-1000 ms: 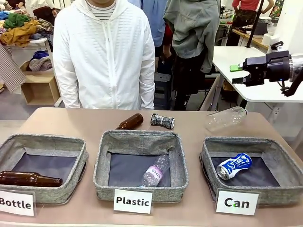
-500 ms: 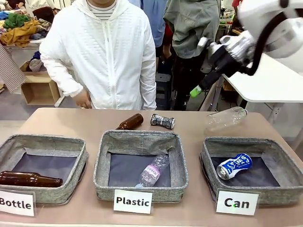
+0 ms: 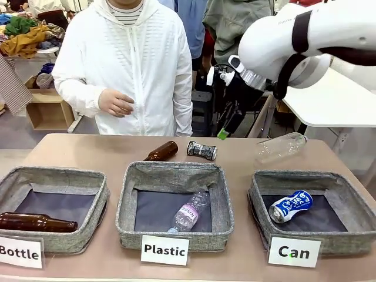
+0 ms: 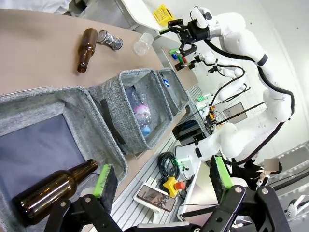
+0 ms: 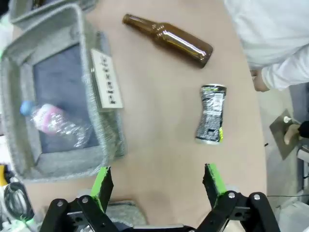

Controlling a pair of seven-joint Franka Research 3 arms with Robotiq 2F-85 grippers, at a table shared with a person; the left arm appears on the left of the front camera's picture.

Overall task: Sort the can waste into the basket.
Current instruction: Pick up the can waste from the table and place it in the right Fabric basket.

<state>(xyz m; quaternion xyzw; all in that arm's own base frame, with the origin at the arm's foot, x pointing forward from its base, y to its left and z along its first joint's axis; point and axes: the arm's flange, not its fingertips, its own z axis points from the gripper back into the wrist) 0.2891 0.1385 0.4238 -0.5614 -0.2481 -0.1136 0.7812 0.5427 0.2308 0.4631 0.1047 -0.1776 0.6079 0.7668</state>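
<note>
Big move there by the right end effector [image 3: 226, 126]: out high at the right edge a second back, now swept across to the middle and pointing down over the far side of the desk [image 3: 88, 153], just behind the black printed can [image 3: 201, 150]. Clearly lining up on the second piece of can waste (judging by the aim alone). Not touching it yet.

Seen from the right wrist: green pads [image 5: 102, 186] spread wide, nothing between them, with that can [image 5: 211, 113] lying flat on bare desk ahead, nearer the right-hand pad than the centre. Needs a small sideways shift before dropping, by the look of it. Brown glass bottle [image 3: 161, 151] just beside the can, unmoved, close enough to get nudged.

Blue and white can [image 3: 291, 205] sitting where it was, inside the Can basket [image 3: 258, 200], so half the job done. Also new: the person's hand [image 3: 116, 103] lifted to about waist height, a little above the desk edge.

Over on the other side, left end effector [image 4: 161, 178] spread wide too, gripping nothing, held off to the side of the Bottle basket [image 4: 43, 95] with its own brown bottle [image 4: 53, 186].
</note>
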